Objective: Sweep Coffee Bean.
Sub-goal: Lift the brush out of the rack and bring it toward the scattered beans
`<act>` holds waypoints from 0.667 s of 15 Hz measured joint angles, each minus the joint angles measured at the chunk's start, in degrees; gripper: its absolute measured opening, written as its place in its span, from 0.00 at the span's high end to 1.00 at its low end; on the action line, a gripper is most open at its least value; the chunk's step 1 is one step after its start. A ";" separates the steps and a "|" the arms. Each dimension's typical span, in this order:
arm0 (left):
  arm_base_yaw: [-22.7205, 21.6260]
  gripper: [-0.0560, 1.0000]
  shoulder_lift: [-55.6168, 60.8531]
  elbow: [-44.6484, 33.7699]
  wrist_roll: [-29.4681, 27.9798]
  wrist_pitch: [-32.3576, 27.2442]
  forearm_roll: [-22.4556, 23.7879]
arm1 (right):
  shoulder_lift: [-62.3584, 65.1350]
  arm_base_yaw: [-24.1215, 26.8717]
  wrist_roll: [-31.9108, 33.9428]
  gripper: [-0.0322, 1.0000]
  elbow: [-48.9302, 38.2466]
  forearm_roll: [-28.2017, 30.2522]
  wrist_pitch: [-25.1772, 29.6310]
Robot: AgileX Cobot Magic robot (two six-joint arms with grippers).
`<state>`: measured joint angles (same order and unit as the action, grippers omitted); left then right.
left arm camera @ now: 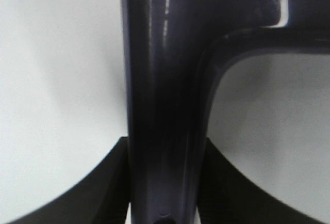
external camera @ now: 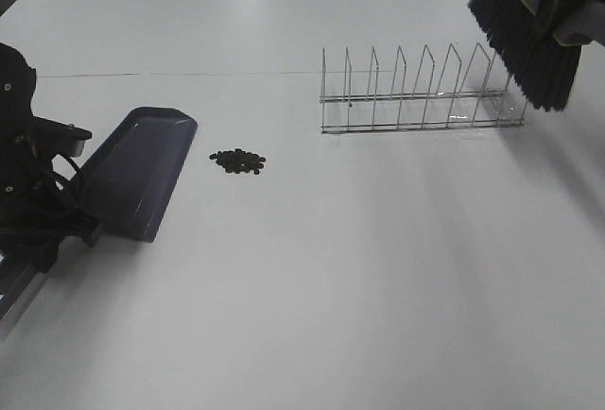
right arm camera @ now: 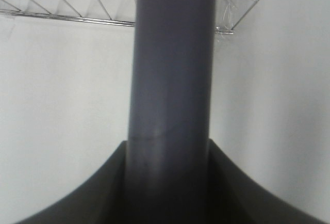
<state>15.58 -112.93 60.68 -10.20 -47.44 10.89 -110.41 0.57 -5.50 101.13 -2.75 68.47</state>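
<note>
Table: a wide, plain white tabletop (external camera: pixel 378 287) lies under both arms and carries everything else.
Rack: a silver wire dish rack (external camera: pixel 421 128) with upright dividers stands on the table just beside the right gripper's brush and well apart from the left gripper.
Dustpan: a dark purple plastic dustpan (external camera: pixel 137 174) with a flat scoop rests on the table straight out from the left gripper, its open lip on the side away from that gripper.
Brush: a hand brush with a thick block of black bristles (external camera: pixel 525 37) and a smooth grey round handle (right arm camera: pixel 172 69) hangs from the right gripper; in the high view the bristles overlap the end of the rack, and whether they touch it cannot be told.
Left gripper: the black left gripper (left arm camera: pixel 165 182) is clamped on the dustpan's purple handle (left arm camera: pixel 160 79), one finger pressed to each side.
Right gripper: the black right gripper (right arm camera: pixel 167 182) is clamped on the brush's grey handle, which fills the gap between its fingers.
Coffee beans: a small heap of tiny dark brown-black oval coffee beans (external camera: pixel 238 160) lies on the bare table just past the dustpan's lip from the left gripper, near the scoop but not in it, and far from the right gripper.
</note>
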 joint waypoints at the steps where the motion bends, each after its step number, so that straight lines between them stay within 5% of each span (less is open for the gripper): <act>1: 0.00 0.63 0.00 0.00 0.00 -0.17 -0.06 | 1.72 0.00 0.00 0.67 -0.97 0.00 0.17; 10: 0.00 0.63 0.00 0.11 0.00 -3.38 -0.34 | 17.02 0.00 0.00 0.67 -30.48 -0.86 -10.03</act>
<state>15.58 -112.93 60.79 -10.20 -50.82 10.54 -93.39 0.57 -5.50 70.65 -3.61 58.44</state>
